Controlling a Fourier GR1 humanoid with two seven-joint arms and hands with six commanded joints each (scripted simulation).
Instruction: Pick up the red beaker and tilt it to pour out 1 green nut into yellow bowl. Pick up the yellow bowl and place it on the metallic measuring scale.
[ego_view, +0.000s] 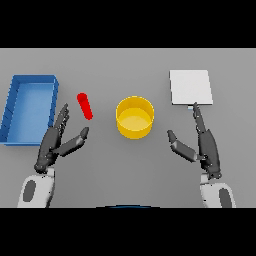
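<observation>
The red beaker (85, 105) stands upright as a slim red cylinder on the grey table, left of centre. The yellow bowl (135, 117) stands in the middle of the table; I cannot see a nut in it. At the back right lies the metallic measuring scale (190, 87), a pale square plate. My left hand (54, 141) rests open just below and left of the beaker, fingers straight, thumb spread, not touching it. My right hand (204, 145) is open to the right of the bowl, its fingertips reaching toward the scale's front edge.
A blue rectangular bin (10, 111) stands along the left side of the table, beside my left hand.
</observation>
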